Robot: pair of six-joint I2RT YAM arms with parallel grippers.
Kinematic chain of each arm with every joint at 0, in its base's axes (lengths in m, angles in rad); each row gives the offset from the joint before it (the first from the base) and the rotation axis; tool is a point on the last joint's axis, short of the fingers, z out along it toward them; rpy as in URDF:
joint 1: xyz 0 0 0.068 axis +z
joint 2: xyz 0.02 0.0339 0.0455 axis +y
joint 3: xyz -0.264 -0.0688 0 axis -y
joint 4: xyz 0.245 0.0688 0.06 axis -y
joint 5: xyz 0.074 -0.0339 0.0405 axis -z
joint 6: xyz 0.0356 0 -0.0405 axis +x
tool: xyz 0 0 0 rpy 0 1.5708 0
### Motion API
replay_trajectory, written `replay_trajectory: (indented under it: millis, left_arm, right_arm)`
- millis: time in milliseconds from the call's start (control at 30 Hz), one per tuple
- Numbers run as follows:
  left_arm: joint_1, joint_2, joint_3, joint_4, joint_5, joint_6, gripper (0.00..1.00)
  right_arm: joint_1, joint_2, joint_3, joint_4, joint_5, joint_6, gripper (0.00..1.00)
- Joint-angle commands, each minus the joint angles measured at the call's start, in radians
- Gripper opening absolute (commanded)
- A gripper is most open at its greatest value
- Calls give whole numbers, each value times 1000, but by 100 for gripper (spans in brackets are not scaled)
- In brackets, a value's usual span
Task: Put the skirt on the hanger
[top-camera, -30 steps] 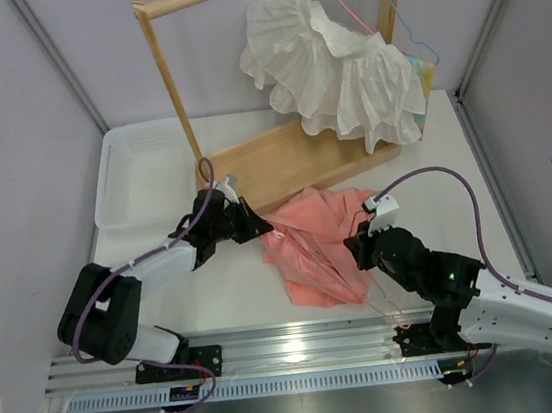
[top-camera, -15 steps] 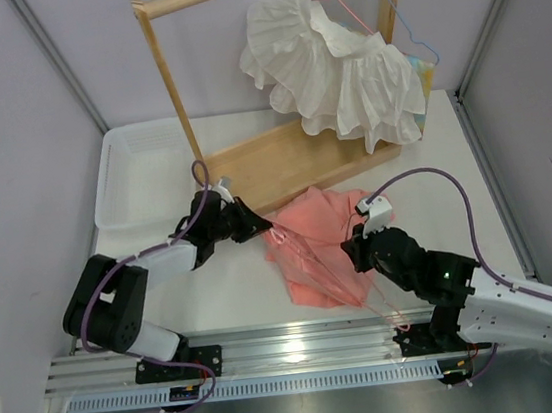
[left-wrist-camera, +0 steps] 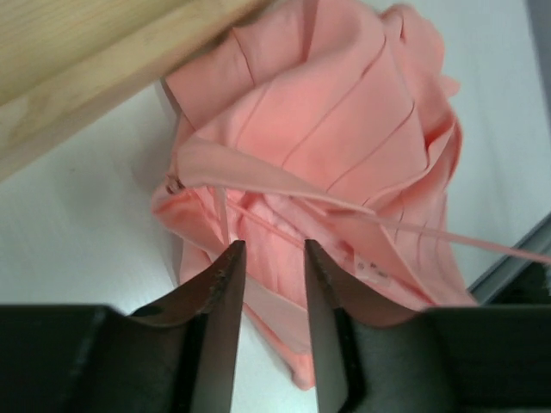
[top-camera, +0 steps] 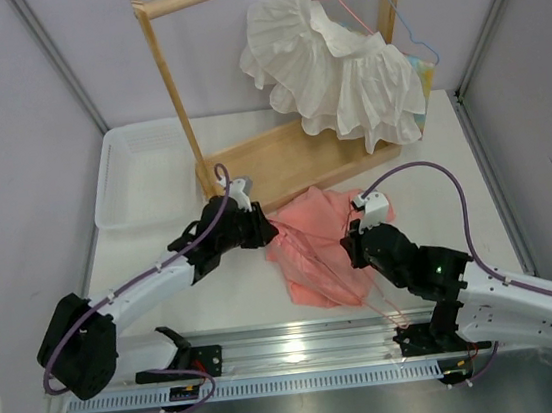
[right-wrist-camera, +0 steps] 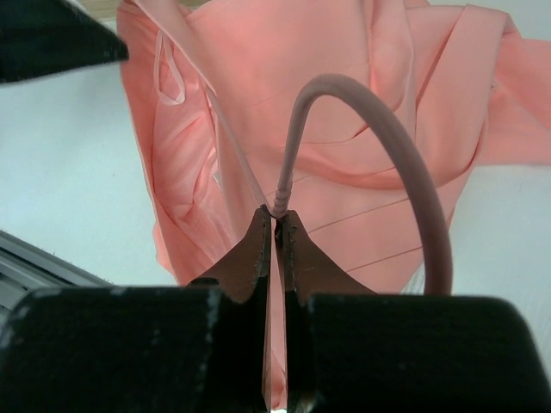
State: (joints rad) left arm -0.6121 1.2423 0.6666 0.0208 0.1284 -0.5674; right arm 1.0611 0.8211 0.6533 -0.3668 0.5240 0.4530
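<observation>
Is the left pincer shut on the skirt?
No: the left pincer is open in its wrist view, the salmon-pink skirt visible through the gap between its fingers.

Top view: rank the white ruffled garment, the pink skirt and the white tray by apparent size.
1. white ruffled garment, largest, though hanging nearer the camera.
2. skirt and white tray look alike; not ranked.

A crumpled salmon-pink skirt (top-camera: 306, 243) lies on a white table (top-camera: 226, 293), with a thin pink hanger (top-camera: 388, 312) across it. The left gripper (top-camera: 267, 231) and right gripper (top-camera: 352, 248) are at its sides.
</observation>
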Motion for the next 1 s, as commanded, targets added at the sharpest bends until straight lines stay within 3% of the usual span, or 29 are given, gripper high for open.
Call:
replay_trajectory:
  millis: [0,267,433,533,667,967]
  left_arm:
    - [-87,-27,68,-136,-151,116,34]
    - [-233,41,126,-142,-374,152,34]
    - [-277,143,202,-206,-452,175,28]
    - [-296,120,215,-156,-444,187,31]
    - [-299,206,353,-255,-455,216,29]
    - [-313,261,271,-340,-500,152,22]
  right_arm:
    - [2,-17,45,-20,64,35,0]
    - [5,1,31,6,65,47,0]
    - [7,0,29,14,62,55,0]
    - [7,0,22,20,64,55,0]
    - [5,9,16,26,67,58,0]
    - [5,21,34,-6,97,119,0]
